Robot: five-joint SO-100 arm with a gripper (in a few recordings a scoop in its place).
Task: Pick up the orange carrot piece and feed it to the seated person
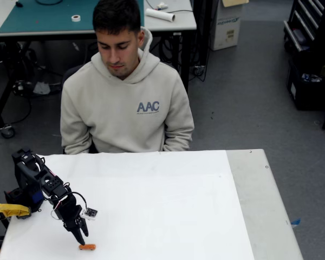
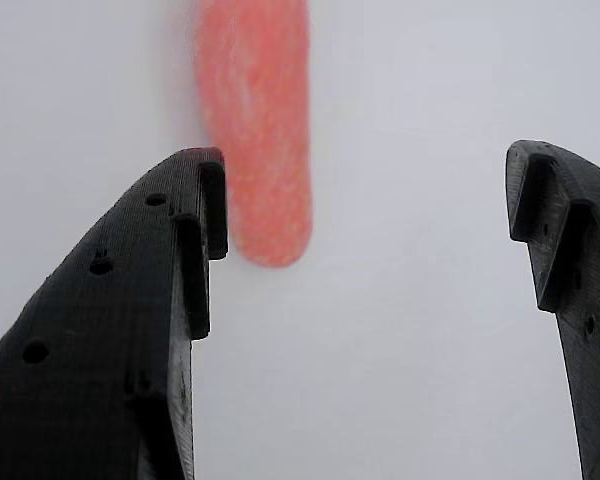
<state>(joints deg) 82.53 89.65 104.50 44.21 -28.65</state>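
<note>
Your black 2-finger tool (image 1: 82,238) points down at the white worktop (image 1: 168,206) near its front left corner in the fixed view, tips just above the small bright orange carrot piece (image 1: 87,247), a short stick with rounded ends lying flat on the sheet. In the wrist view your tool (image 2: 365,230) is spread wide, with bare white surface across the gap between the 2 dark fingers (image 2: 110,330). The carrot piece (image 2: 255,130) lies just beside the inner edge of the left finger in that view, running lengthwise up and away from the tips; its near rounded end reaches down past the fingertip. You cannot tell whether that finger touches it. Nothing is pinched. The seated person in the light beige hoodie with dark "AAC" letters (image 1: 127,97) sits behind the far edge of the worktop, head tilted down, well apart from the carrot piece.
</note>
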